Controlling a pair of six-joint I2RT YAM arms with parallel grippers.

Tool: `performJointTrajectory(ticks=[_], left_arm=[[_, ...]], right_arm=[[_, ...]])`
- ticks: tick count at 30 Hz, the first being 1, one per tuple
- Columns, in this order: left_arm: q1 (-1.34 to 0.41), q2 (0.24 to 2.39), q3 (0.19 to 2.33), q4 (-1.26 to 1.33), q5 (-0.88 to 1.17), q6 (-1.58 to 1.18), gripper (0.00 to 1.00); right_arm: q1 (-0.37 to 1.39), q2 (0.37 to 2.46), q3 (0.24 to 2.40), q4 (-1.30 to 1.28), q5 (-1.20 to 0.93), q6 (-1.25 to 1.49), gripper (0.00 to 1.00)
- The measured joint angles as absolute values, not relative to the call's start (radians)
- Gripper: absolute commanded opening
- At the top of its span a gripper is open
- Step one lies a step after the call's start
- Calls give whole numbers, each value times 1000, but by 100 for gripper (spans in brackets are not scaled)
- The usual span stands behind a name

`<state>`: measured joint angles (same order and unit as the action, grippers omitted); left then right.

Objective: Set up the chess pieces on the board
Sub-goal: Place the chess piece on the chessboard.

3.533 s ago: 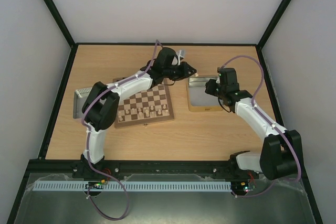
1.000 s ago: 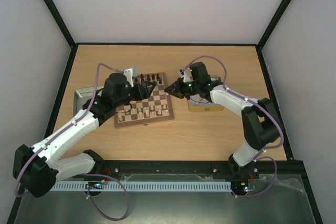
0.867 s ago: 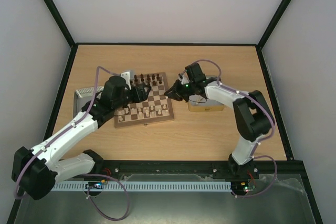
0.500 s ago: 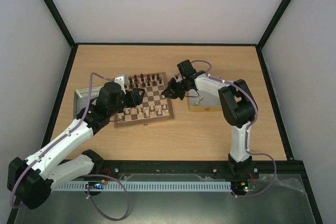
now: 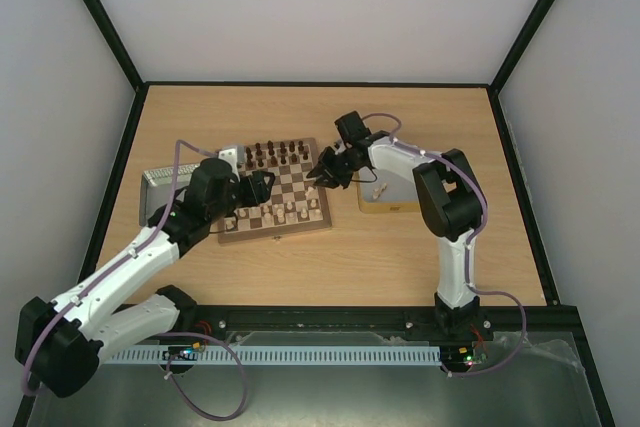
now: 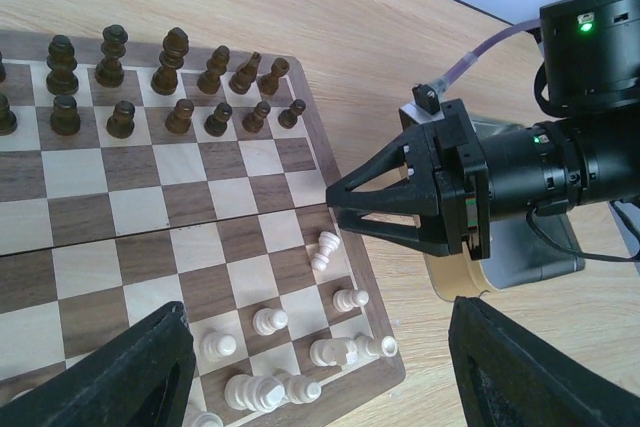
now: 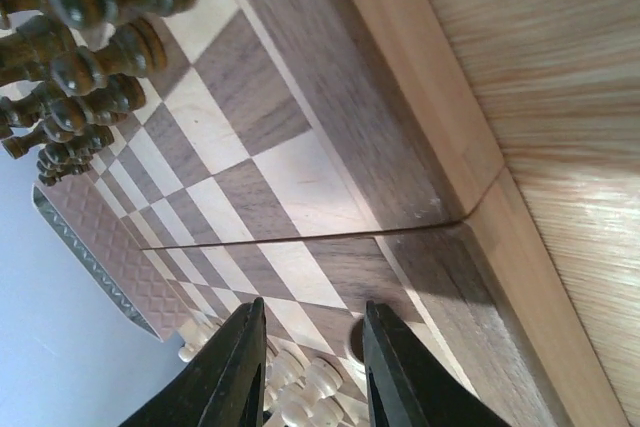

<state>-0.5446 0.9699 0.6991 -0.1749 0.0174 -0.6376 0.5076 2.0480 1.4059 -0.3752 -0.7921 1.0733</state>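
The board lies left of centre, with dark pieces on its far rows and cream chess pieces on its near rows. My right gripper hovers low over the board's right edge, jaws open. Just below its tips a cream pawn rests tilted on a square, apart from both fingers. In the right wrist view that pawn's round end shows between the spread fingers. My left gripper hangs open above the board's near half, holding nothing.
A metal tin with a pale rim sits right of the board, right behind the right gripper. Another tin lies at the board's left edge. Several cream pieces crowd the near-right corner, all standing upright.
My right gripper has moved left from the tin to the board's right edge and opened, leaving the cream pawn on the board. My left arm drew back toward the near left.
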Motion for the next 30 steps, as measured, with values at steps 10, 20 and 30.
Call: performJointTrajectory(ticks=[10, 20, 30], left_arm=[[-543, 981, 699, -171, 17, -631, 71], [-533, 981, 683, -171, 17, -631, 72], [-525, 981, 678, -171, 17, -631, 72]], right_arm=[[577, 2043, 1491, -500, -539, 845, 31], [682, 2035, 1497, -579, -322, 735, 34], [701, 2035, 1501, -590, -261, 744, 33]])
